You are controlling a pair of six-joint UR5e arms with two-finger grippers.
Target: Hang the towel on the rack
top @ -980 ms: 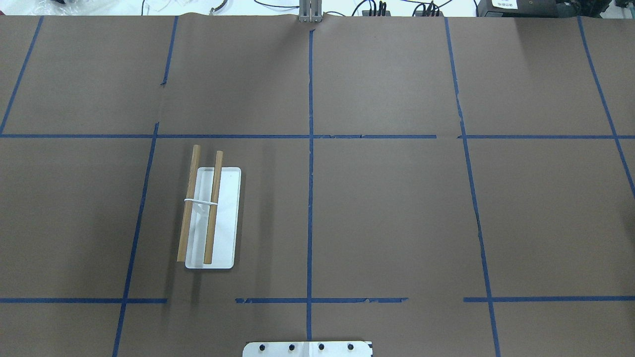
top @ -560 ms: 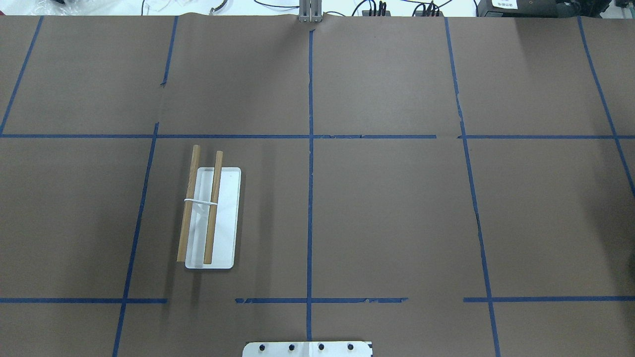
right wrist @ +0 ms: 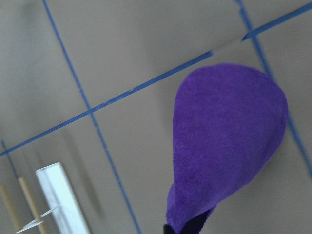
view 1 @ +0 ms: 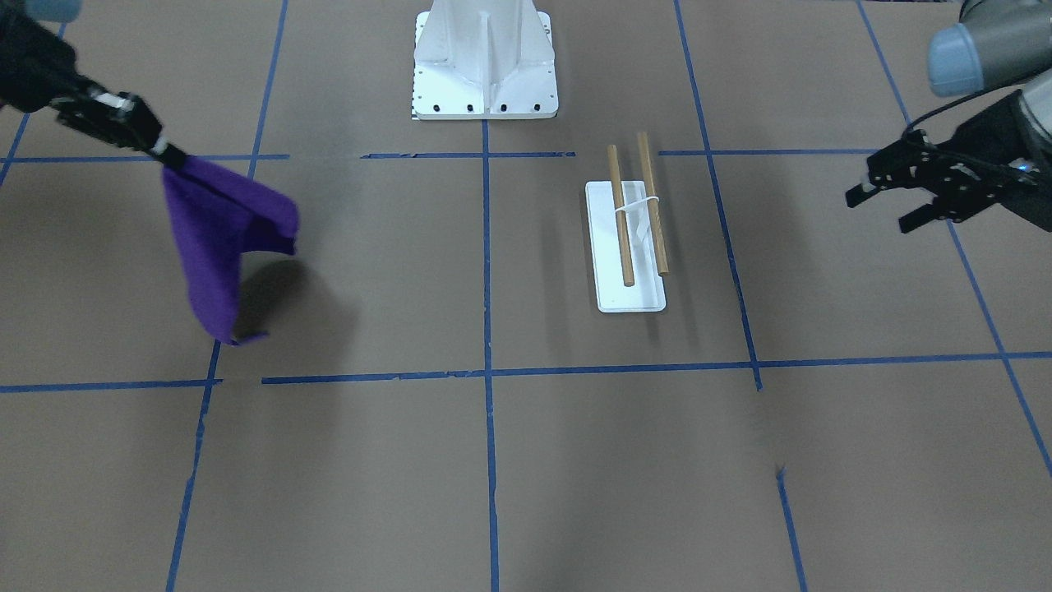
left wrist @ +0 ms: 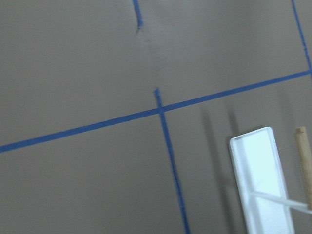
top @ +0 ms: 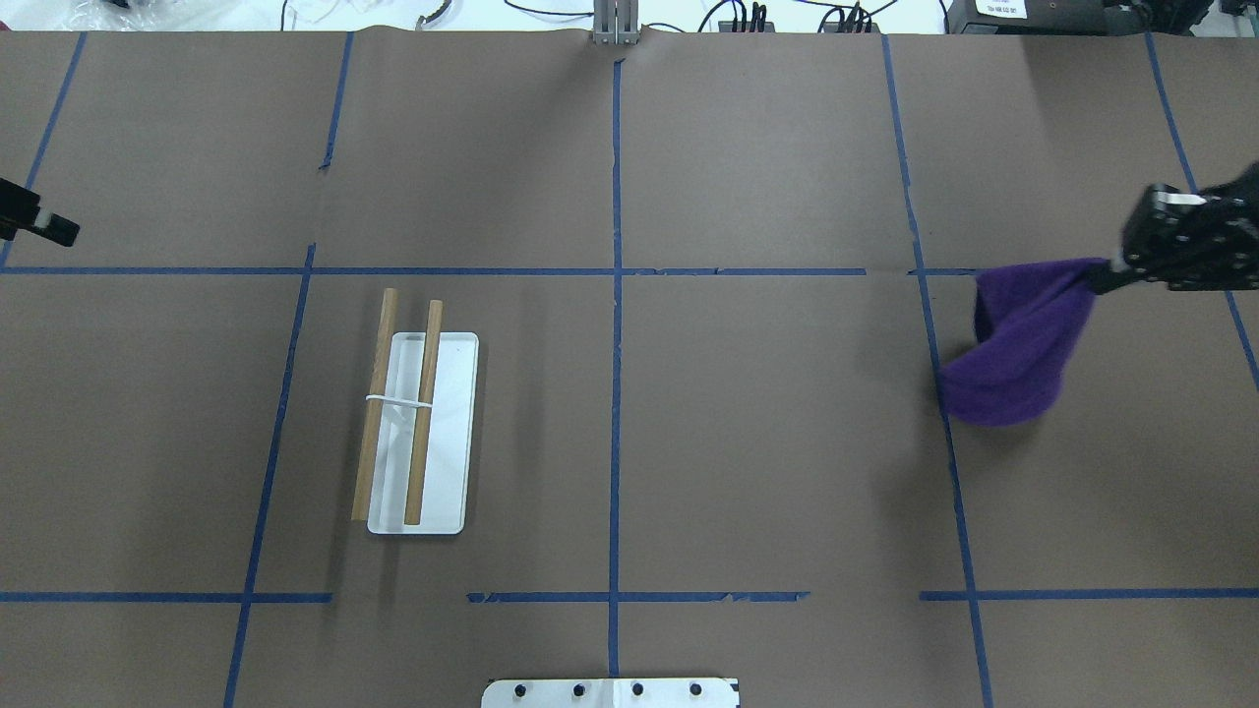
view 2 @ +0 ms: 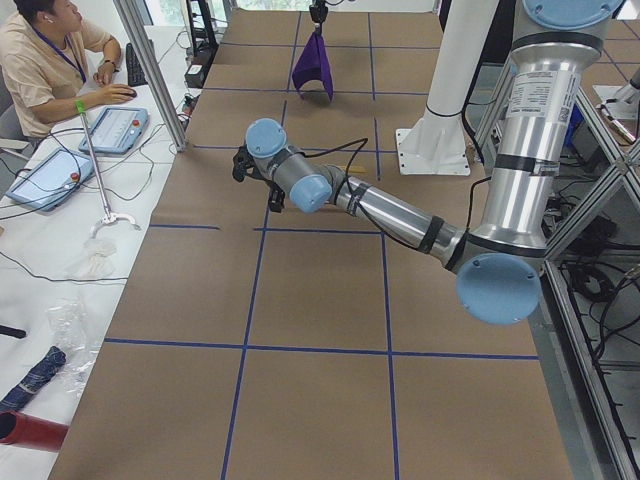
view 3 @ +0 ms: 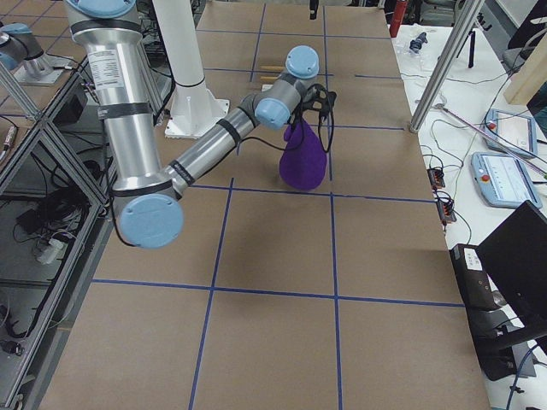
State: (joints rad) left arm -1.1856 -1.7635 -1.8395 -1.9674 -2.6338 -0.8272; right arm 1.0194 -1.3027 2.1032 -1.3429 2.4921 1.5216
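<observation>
**A:** Where is the towel (top: 1023,344)?

**B:** It hangs from the right hand (top: 1107,275), which is clamped tight on one upper corner. The purple cloth droops below that hand in a loose fold, wider at the bottom than at the pinch.

**A:** Does it reach the surface (top: 767,442)?

**B:** I cannot tell. In the front-facing view its lowest tip comes close to the brown paper, with its shadow just beside it, but contact is unclear.

**A:** And the rack (top: 450,462)?

**B:** It is well apart from the right hand, across the middle blue tape line (top: 616,393). It stands between the two hands, nearer the left hand (view 1: 878,213).

**A:** What does it look like?

**B:** It has a flat white base. Two wooden bars (top: 373,413) run side by side above the base, and a thin white crosspiece (top: 398,400) joins them at about mid-length.

**A:** What about the left hand?

**B:** Its fingers are spread wide and it is empty. It hovers above the surface, out to the side of the rack and apart from it. Its wrist camera looks down on one end of the white base and the tip of one bar, both at the edge of its view.

**A:** How does the right wrist camera see things?

**B:** The towel fills the area just under that hand. The rack shows small in the far corner, off toward the left hand's side.
</observation>
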